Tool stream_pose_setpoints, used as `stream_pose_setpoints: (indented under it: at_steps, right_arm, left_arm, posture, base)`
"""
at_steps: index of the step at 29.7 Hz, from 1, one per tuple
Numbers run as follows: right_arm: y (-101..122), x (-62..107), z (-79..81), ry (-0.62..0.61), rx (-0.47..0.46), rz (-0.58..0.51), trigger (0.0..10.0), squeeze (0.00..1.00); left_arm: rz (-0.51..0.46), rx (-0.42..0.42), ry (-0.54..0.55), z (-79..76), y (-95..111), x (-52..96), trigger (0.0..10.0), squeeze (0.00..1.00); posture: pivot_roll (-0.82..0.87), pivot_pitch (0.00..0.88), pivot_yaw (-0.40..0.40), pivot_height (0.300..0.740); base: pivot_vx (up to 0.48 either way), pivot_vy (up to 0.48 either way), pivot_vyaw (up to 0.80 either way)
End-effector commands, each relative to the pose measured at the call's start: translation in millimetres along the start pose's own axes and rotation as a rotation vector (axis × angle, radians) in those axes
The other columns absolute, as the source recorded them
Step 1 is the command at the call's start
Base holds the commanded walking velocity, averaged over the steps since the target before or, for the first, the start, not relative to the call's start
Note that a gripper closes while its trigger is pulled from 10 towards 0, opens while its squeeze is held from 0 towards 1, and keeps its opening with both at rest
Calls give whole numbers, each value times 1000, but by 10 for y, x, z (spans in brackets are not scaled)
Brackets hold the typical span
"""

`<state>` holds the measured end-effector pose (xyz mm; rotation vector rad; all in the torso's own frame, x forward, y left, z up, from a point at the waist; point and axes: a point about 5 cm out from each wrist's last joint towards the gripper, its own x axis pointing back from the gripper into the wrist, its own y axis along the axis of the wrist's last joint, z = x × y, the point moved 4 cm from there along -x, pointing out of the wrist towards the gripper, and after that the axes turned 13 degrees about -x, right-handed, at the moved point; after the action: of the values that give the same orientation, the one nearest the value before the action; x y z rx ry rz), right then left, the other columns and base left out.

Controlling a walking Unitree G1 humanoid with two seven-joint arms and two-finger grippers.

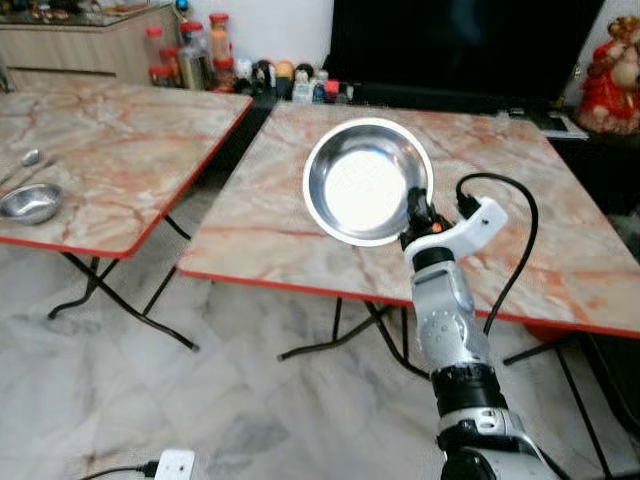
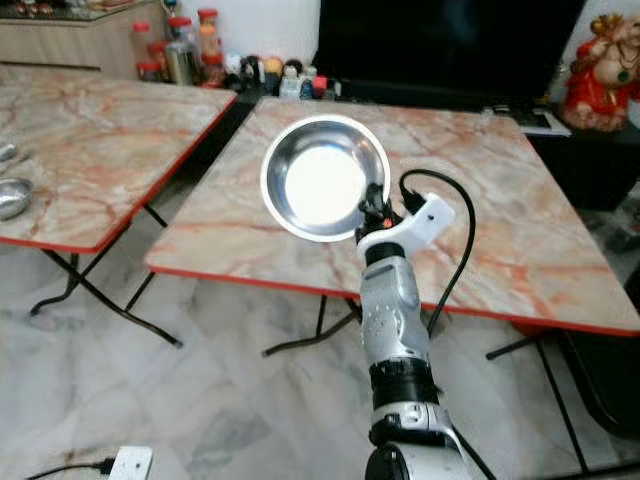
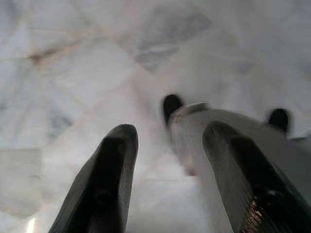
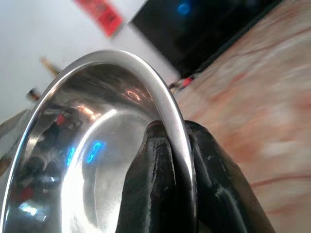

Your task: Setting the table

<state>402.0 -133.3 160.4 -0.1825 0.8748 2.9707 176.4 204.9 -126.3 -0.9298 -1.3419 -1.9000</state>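
My right gripper is shut on the rim of a round steel bowl, holding it tilted in the air above the near part of the marble-patterned table. In the right wrist view both black fingers pinch the bowl's rim. A small steel bowl and a spoon lie on the left table. My left gripper hangs open over the floor, its two fingers spread apart.
A second table stands to the left with a gap between the two. Jars and bottles line the back. A dark TV screen and a red figurine sit behind the table. A white camera mount on my left arm hangs over the tiled floor.
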Motion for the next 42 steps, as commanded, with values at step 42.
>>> stream_pose_setpoints:
  at_steps: [42]
  right_arm:
    - [-45,-33,145,36,5,-2,10000,0]
  left_arm:
    - [-70,16,11,40,185,-21,10000,0]
  posture:
    - [-48,0,-39,740]
  base:
    - [179,-25,-56]
